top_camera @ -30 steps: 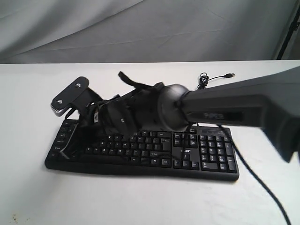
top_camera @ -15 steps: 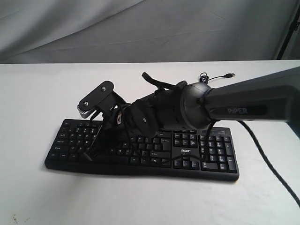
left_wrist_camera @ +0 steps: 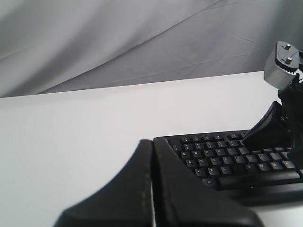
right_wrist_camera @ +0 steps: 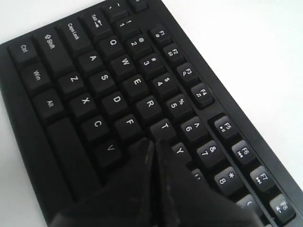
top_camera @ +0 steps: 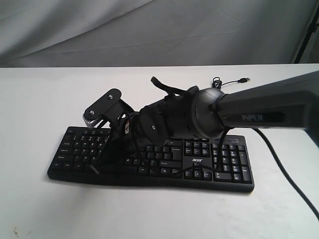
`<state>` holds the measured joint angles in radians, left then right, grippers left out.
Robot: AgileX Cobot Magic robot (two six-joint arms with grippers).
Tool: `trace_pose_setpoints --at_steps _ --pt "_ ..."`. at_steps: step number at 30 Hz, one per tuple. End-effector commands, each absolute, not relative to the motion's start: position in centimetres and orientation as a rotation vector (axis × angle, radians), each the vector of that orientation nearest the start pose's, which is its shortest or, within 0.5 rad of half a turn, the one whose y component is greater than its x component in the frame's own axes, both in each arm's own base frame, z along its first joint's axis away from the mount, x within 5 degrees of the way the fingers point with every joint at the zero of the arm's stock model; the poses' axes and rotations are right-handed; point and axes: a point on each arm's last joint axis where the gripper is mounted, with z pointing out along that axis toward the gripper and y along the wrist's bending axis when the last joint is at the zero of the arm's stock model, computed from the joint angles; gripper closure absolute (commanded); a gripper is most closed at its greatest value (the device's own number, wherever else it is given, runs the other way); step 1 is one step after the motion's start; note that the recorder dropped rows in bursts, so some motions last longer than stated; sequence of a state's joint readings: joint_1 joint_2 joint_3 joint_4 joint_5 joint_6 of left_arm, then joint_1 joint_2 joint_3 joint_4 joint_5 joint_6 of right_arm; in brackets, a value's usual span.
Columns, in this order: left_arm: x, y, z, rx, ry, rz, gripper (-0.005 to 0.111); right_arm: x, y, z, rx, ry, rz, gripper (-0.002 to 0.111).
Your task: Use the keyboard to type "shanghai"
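The black keyboard lies across the white table, number pad at the right. My right arm reaches over it from the right. The right gripper is shut and points down at the left half of the keys. In the right wrist view the shut right gripper sits on the keyboard between T, F, V and Y, covering the G key's place; I cannot tell whether a key is pressed. My left gripper is shut on nothing, off the left end of the keyboard.
The keyboard's thin USB cable lies coiled on the table behind it, plug pointing right. A thick black arm cable runs down the table at the right. A grey cloth backdrop hangs behind the table.
The right gripper has moved to the right along the keyboard, from its left end toward the middle-left keys. In the last half second it has hardly shifted.
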<state>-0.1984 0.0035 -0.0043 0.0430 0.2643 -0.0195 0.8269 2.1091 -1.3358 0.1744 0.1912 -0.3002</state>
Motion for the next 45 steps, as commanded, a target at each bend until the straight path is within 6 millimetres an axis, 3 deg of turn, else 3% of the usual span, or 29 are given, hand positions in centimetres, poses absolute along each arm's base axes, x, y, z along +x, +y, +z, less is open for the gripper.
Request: trace_pose_setpoints --at_steps 1,22,32,39,45 --pt "5.4 -1.0 19.0 0.185 1.735 -0.124 0.107 30.3 32.3 13.4 -1.138 2.204 0.338 0.108" --pt "5.4 -1.0 19.0 0.185 1.735 -0.124 0.107 30.6 32.4 10.8 -1.148 2.223 0.319 0.108" --pt "5.4 -1.0 19.0 0.185 1.735 -0.124 0.107 30.6 32.4 11.0 -1.149 2.215 0.319 0.108" --pt "5.4 -1.0 19.0 0.185 1.735 -0.124 0.107 30.4 32.5 12.5 -1.156 2.193 0.326 0.108" --pt "5.4 -1.0 19.0 0.185 1.735 -0.124 0.107 30.5 36.7 16.1 -1.209 2.108 0.386 0.108"
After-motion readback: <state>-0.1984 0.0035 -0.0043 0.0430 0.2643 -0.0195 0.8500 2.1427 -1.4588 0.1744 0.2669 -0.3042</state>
